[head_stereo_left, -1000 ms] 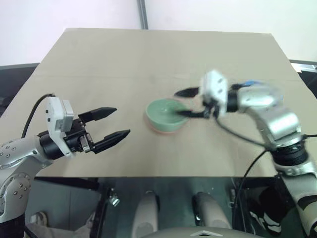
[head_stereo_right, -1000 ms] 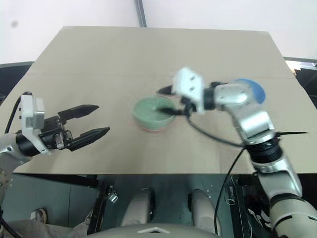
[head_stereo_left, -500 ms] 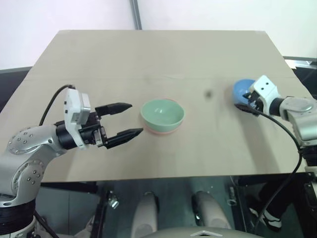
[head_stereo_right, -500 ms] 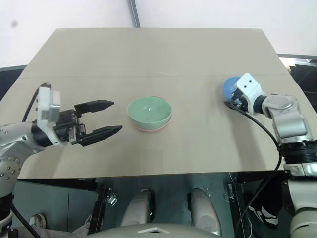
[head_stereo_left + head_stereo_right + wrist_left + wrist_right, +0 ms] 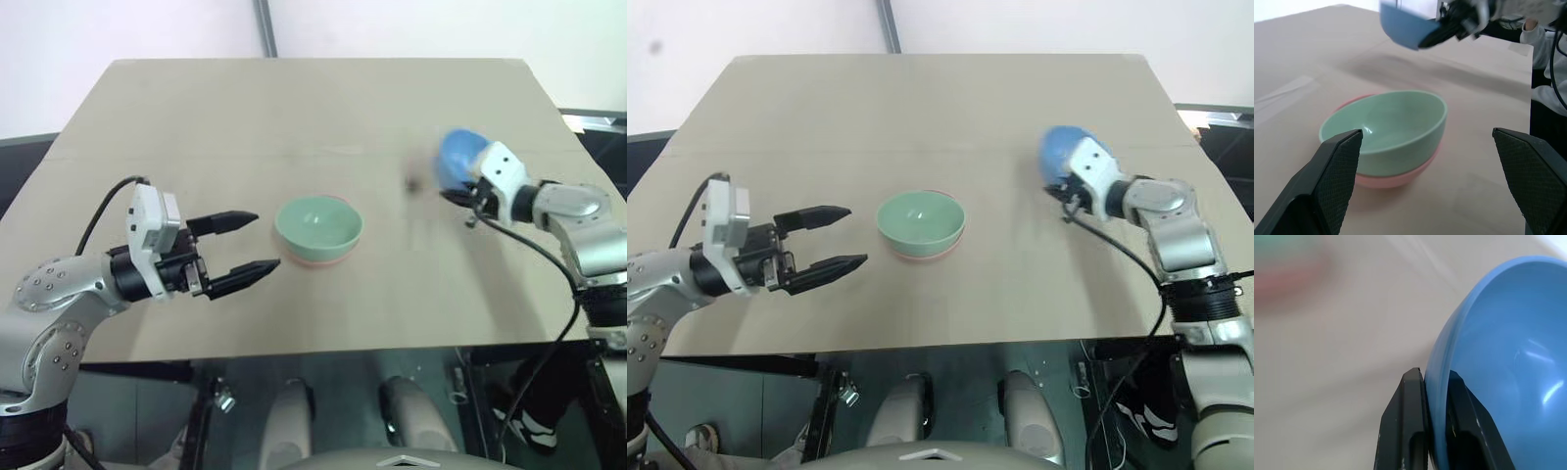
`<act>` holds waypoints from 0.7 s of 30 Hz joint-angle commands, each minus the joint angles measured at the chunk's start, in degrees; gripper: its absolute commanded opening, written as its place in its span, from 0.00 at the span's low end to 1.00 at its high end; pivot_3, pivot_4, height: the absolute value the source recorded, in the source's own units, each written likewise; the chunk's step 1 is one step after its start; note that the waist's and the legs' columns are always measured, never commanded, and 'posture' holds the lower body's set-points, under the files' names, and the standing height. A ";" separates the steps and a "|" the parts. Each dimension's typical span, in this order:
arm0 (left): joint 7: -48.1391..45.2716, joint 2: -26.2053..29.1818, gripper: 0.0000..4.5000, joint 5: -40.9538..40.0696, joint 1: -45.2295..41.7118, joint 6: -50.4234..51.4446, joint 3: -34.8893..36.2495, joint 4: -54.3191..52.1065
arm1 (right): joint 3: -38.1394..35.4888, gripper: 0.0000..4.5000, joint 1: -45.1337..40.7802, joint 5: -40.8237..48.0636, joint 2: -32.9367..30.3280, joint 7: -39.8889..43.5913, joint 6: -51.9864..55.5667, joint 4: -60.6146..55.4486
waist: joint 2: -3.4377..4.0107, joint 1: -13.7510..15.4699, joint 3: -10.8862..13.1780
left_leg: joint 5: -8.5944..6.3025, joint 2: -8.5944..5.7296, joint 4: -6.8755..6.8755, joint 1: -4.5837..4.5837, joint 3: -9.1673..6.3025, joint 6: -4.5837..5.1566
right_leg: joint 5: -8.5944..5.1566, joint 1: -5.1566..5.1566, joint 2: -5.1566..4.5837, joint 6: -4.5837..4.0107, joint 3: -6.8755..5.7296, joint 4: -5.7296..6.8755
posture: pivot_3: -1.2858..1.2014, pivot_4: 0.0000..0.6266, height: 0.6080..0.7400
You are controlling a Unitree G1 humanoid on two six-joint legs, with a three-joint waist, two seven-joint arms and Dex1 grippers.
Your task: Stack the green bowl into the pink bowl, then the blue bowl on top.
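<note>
Lifted since a moment ago, the blue bowl (image 5: 458, 157) hangs tilted, rim pinched by the right gripper (image 5: 1432, 382), clear table (image 5: 294, 108) between it and the green bowl (image 5: 318, 224) nested in the pink bowl (image 5: 1396, 176); the left gripper (image 5: 240, 245) gapes empty.

Rim of the blue bowl (image 5: 1488, 362) pinched between the black fingers (image 5: 1409, 426) of the right gripper (image 5: 1434, 421), bowl tilted, tan table (image 5: 1337, 367) seen behind

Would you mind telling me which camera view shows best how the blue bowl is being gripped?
The right wrist view: the right gripper is shut on the blue bowl, one finger on either side of its rim. The eye views show the bowl lifted off the table, with the grip partly hidden; the left wrist view shows it beyond the green bowl.
</note>
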 commanded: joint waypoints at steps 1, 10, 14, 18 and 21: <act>-0.75 0.24 1.00 1.53 1.91 -2.29 2.07 -0.10 | 1.30 0.01 -2.06 4.89 2.12 -0.06 5.38 -8.72 | -0.02 0.44 -0.01 | 0.00 -0.01 0.02 -0.02 0.00 0.00 | 0.00 0.00 -0.02 0.00 -0.01 -0.02 | 0.52 0.24 1.00; -0.98 -0.06 1.00 2.96 5.55 -3.94 3.42 -0.16 | 13.58 0.01 -4.08 3.36 10.03 1.84 1.62 -9.99 | -0.06 1.78 -0.04 | 0.00 -0.02 0.15 -0.08 -0.01 0.00 | -0.01 0.01 -0.05 -0.02 -0.08 -0.03 | 0.52 0.24 1.00; -0.34 -0.09 1.00 2.68 6.60 -3.75 4.22 -1.15 | 17.95 0.10 -4.14 -1.87 11.21 2.56 -4.85 -2.52 | -0.07 1.52 -0.04 | 0.00 -0.01 0.15 -0.06 0.00 0.00 | -0.01 0.00 -0.03 -0.02 -0.08 -0.02 | 0.52 0.24 1.00; 0.26 -0.11 1.00 2.01 7.69 -3.26 5.04 -2.27 | 17.53 0.50 -5.04 -3.73 11.79 2.59 -7.64 1.14 | -0.06 1.50 -0.03 | 0.00 -0.01 0.13 -0.05 0.01 0.00 | -0.01 0.00 -0.03 -0.02 -0.07 0.00 | 0.52 0.24 1.00; 2.24 -0.25 1.00 7.50 8.98 -6.42 3.66 -3.89 | 15.84 0.72 -5.17 -4.19 10.75 2.11 -7.52 -0.52 | -0.06 1.52 -0.03 | 0.00 -0.01 0.12 -0.06 0.00 -0.01 | -0.01 -0.01 -0.03 -0.02 -0.07 -0.02 | 0.52 0.24 1.00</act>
